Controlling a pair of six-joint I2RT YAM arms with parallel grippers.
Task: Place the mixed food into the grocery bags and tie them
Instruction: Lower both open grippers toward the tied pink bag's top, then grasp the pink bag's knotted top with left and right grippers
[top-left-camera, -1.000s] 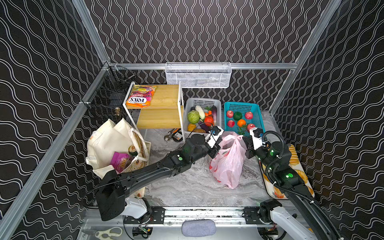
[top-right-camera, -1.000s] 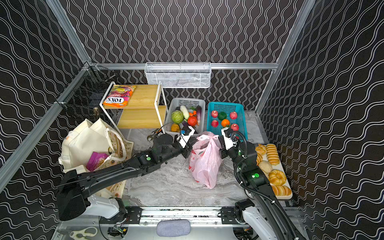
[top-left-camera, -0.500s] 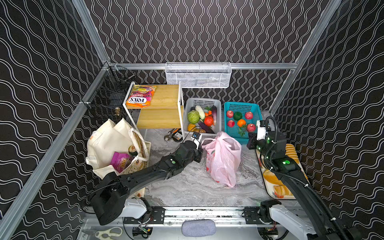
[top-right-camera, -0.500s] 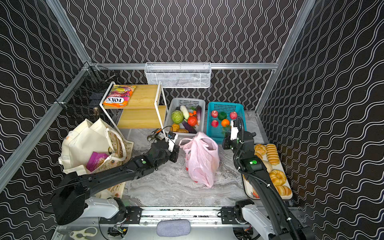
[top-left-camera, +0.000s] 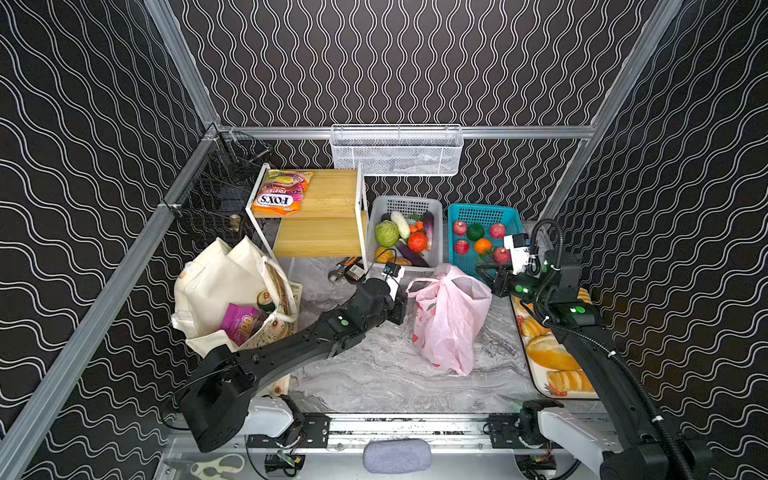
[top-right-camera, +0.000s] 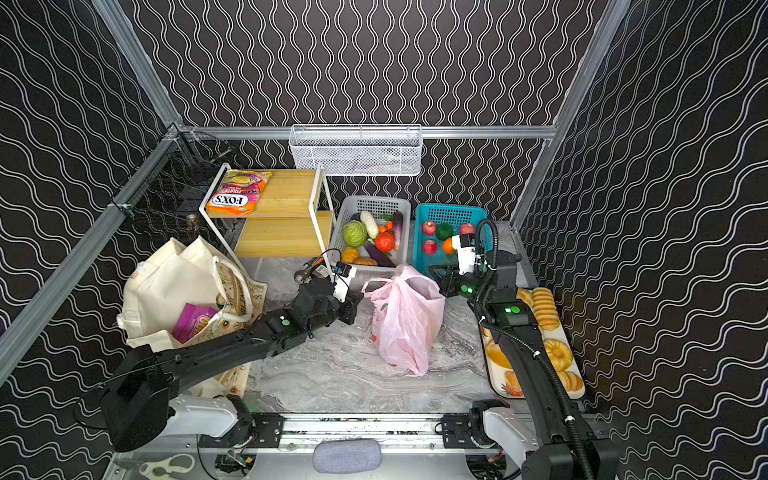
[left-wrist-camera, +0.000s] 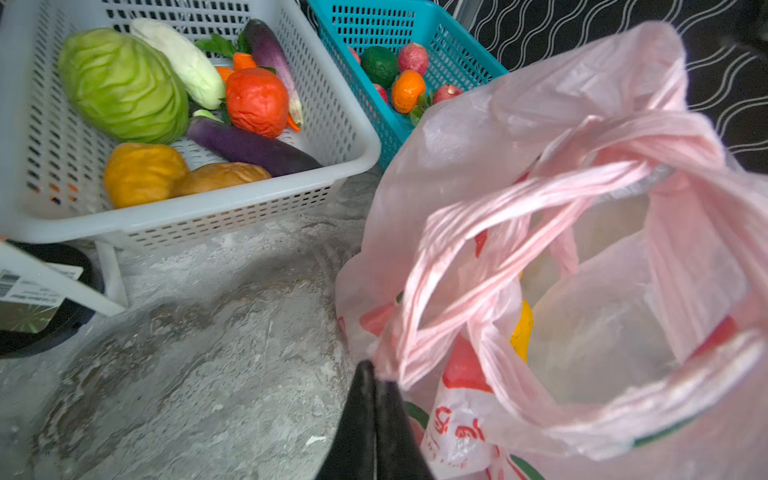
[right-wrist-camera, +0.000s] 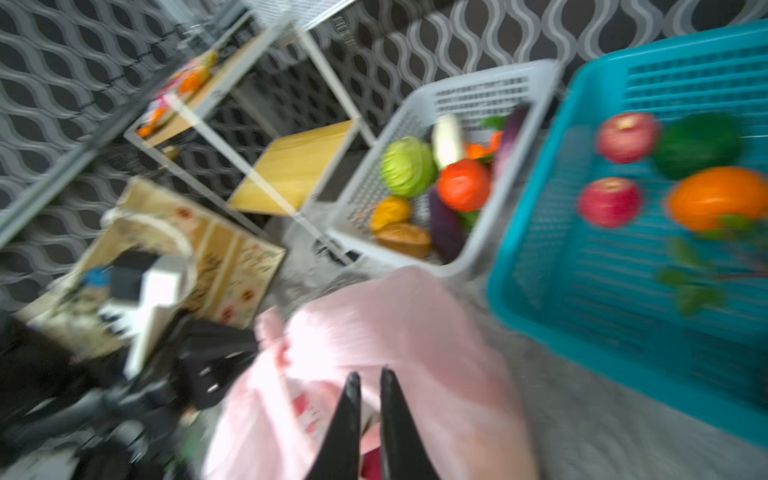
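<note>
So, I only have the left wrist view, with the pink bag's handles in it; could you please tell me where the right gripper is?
Observer: In both top views the right gripper sits at the rim of the pink plastic bag, on the side of the teal basket. Its own blurred view does not show whether it grips.
Operator: Thank you. Where is the other bag?
Observer: The canvas tote lies open at the left of both top views, apart from the plastic bag.
Operator: Is anything in it?
Observer: A purple snack packet and a small green can show in its mouth.
</note>
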